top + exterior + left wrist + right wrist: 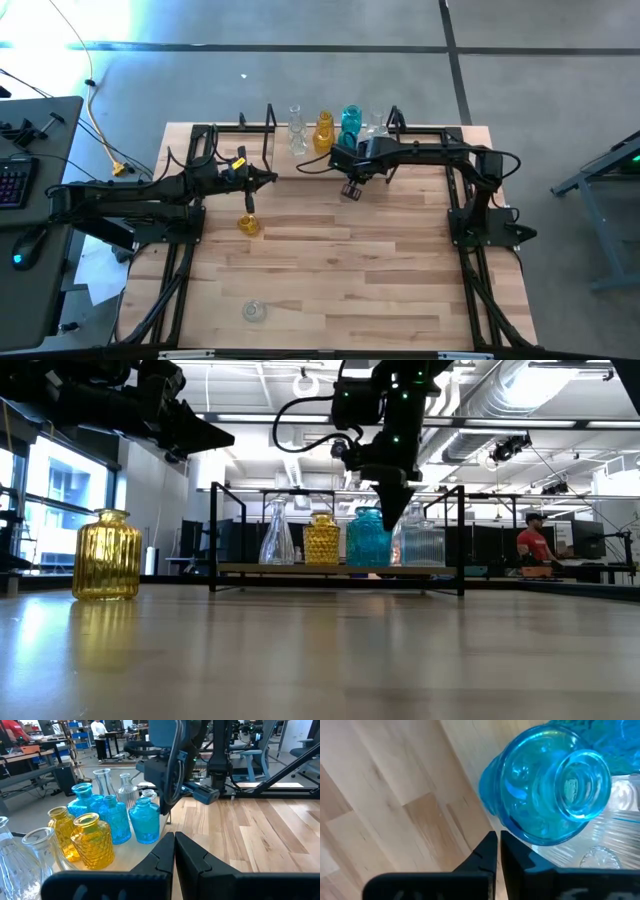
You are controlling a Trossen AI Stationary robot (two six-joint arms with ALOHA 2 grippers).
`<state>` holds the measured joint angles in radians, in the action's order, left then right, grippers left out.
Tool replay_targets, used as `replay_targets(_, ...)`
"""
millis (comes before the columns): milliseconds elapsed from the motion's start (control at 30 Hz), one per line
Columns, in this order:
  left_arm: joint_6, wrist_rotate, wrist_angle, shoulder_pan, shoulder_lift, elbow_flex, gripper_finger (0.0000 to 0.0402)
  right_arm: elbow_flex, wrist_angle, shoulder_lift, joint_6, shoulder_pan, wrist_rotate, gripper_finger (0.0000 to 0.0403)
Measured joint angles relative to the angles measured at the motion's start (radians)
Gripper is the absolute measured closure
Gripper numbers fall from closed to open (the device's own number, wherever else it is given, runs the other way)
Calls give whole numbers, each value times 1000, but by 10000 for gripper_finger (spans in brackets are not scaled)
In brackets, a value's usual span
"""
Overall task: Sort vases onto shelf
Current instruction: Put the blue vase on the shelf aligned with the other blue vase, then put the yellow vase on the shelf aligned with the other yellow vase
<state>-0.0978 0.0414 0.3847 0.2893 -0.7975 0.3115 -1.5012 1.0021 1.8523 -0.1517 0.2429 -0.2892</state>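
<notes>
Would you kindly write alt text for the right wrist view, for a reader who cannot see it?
The right gripper, fingers shut and empty, points down beside a teal-blue glass vase seen from above, its round mouth open to the camera. The vase stands at the edge of the shelf, with the wooden tabletop alongside and clear ribbed glass next to it.

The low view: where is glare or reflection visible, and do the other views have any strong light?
Low view: bright windows at left, and the amber vase mirrors faintly on the tabletop. High view: a washed-out light patch on the floor, upper left. Right wrist view: highlights glint on the teal vase.
</notes>
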Motion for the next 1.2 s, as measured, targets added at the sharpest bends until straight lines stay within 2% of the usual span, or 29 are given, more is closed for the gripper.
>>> replay_targets(433,0,0,-6,0,0,0,397,-26,2,-15,14,-15,-34,401)
replay_targets(533,0,0,-16,-1,0,0,397,6,-72,-45,43,-54,-31,402)
replay_targets(667,-9,8,-44,-1,0,0,397,131,-305,-75,93,-116,72,403)
replay_targets(833,-9,62,-52,-2,0,0,397,343,-699,-112,97,-193,147,403)
replay_targets(1067,-14,106,-91,-13,0,0,397,580,-1171,-130,72,-258,160,403)
replay_targets(1200,-43,105,-252,-58,0,60,397,685,-1427,-131,74,-264,163,403)
